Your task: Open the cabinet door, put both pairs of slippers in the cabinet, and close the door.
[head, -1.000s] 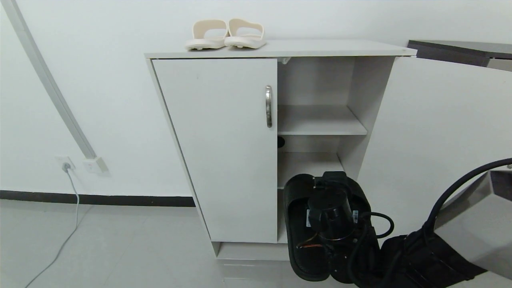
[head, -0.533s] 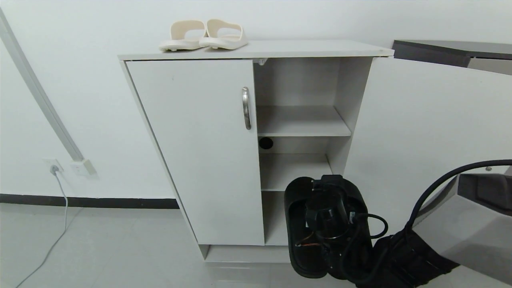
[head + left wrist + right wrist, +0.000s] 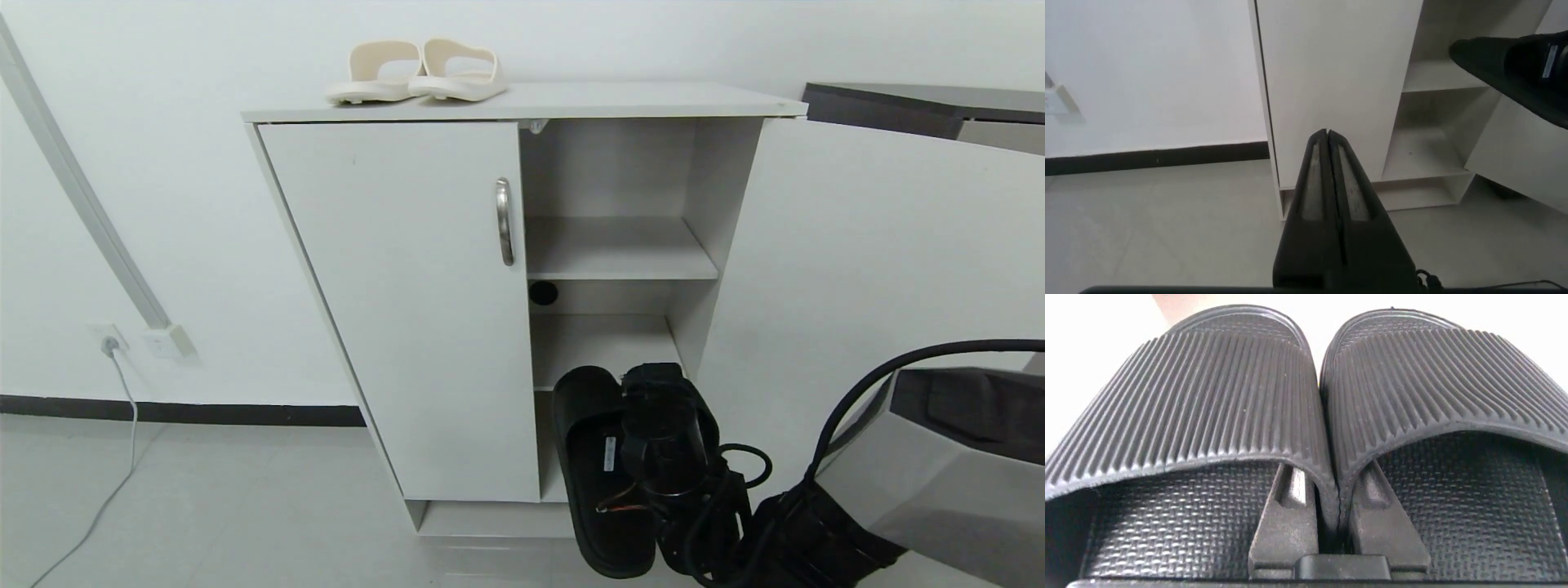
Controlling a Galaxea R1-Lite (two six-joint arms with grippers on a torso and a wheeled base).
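Nearest to us, the right gripper [image 3: 1327,510] is clamped on the pair of black slippers [image 3: 600,465]. Its 2 fingers [image 3: 1290,498] sit under the ribbed straps and pinch the 2 inner strap edges together, so the slippers hang side by side. Their long axes run away from us toward the cabinet [image 3: 522,102], the rounded far ends leading and the insoles turned up toward the head camera. The pair is off the floor [image 3: 204,506], just in front of the lowest compartment on the cabinet's right side, and we cannot tell whether the far ends have crossed the cabinet's front edge. The left gripper [image 3: 1327,175] hangs over the floor before the base of the cabinet, fingers pressed flat together with nothing between them. The right door [image 3: 865,269] stands swung wide open, showing 2 shelves: the lower shelf [image 3: 604,351] just beyond the slippers' far ends and the upper shelf [image 3: 620,249] above it. The left door [image 3: 400,310] is closed, and its metal handle [image 3: 504,222] stands upright at its inner edge. On the cabinet top, on its left half, the cream slippers [image 3: 416,72] lie side by side and touching, strap openings facing us and long axes running front to back.
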